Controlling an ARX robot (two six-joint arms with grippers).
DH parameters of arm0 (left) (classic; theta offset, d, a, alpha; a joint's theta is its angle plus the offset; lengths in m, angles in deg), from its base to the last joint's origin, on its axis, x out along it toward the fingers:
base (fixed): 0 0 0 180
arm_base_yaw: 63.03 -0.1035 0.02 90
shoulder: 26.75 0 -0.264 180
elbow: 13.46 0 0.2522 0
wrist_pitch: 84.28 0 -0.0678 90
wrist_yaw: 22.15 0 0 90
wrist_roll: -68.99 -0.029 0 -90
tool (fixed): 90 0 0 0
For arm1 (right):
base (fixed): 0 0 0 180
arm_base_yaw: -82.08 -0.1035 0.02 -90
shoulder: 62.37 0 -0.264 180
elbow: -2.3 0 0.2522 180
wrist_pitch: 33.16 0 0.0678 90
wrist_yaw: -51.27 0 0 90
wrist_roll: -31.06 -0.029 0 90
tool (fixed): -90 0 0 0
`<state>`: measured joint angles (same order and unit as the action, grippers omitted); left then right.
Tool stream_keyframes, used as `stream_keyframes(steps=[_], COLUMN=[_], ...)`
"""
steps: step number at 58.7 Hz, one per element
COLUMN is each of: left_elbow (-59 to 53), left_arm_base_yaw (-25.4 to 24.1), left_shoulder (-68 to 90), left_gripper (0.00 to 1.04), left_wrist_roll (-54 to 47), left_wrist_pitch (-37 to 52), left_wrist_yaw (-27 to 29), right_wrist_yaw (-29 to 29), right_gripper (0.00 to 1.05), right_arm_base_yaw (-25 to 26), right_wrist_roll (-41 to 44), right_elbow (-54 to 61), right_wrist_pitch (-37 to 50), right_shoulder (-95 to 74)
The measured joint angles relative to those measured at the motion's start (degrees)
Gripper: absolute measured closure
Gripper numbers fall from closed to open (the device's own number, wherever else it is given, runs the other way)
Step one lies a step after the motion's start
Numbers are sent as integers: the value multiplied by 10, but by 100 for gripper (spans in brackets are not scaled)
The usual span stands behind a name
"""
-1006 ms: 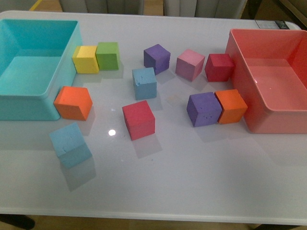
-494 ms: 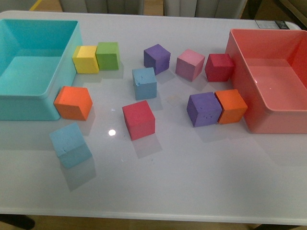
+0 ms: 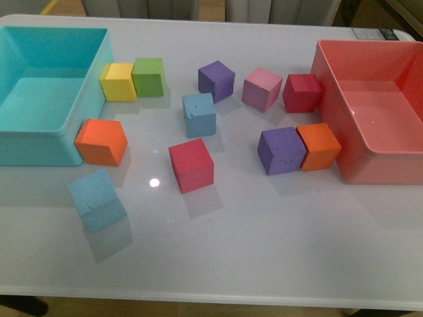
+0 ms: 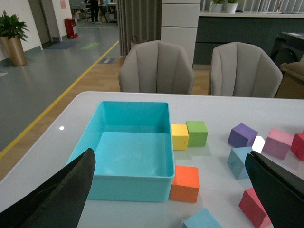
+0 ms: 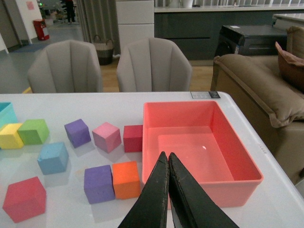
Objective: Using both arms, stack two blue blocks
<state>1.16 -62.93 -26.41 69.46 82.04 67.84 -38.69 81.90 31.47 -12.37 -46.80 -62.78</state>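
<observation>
Sky-blue foam marks the two task cubes, which lie well apart on the white surface (image 3: 264, 251). The far blue block (image 3: 199, 113) sits near the middle, and the near blue block (image 3: 96, 199) sits towards the front left, turned askew. A red cube (image 3: 191, 165) stands roughly between them. An orange cube (image 3: 100, 141) sits just behind the near block, touching the teal bin (image 3: 39, 142). A purple cube (image 3: 216, 80) is close behind the far block, with a yellow cube (image 3: 117, 82) and a green cube (image 3: 149, 76) side by side further left. To the right, a second purple cube (image 3: 281, 150) touches a second orange cube (image 3: 318, 146), which is against the coral bin (image 3: 344, 152). Neither arm shows in the front view. In its wrist view the left hand (image 4: 168, 156) is spread wide and holds nothing. The right hand (image 5: 166, 156) has its fingers pressed together on nothing.
</observation>
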Motion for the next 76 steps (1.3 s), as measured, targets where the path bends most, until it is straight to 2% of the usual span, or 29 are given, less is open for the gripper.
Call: stream_keyframes(steps=[7,20,21,26,28,37,54,62,76], left_elbow=[0,0,1,73,101,143,203,255,339], left_arm_base_yaw=[0,0,1,51,66,98,126,150,180], left_shoulder=[0,0,3,113,176,341,666,812,980], left_gripper=[9,9,9,9,9,9,9,9,9], left_wrist_roll=[0,0,2,103,140,205,219,254,317], left_wrist_pitch=[0,0,-4,-166,-195,-113,105,138,134], left_wrist_yaw=[0,0,7,127,150,161,146,129,120], right_wrist_yaw=[0,0,0,1,1,1,1,1,1], right_gripper=[100,58,56,40,33,8,9,9,9], right_arm_base_yaw=[0,0,0,0,0,0,0,0,0], right_wrist_roll=[0,0,0,0,0,0,-2,-2,-2], right_elbow=[0,0,0,0,0,0,0,0,0], right_wrist_pitch=[0,0,0,0,0,0,0,0,0], right_shoulder=[0,0,0,1,1,1,1,1,1])
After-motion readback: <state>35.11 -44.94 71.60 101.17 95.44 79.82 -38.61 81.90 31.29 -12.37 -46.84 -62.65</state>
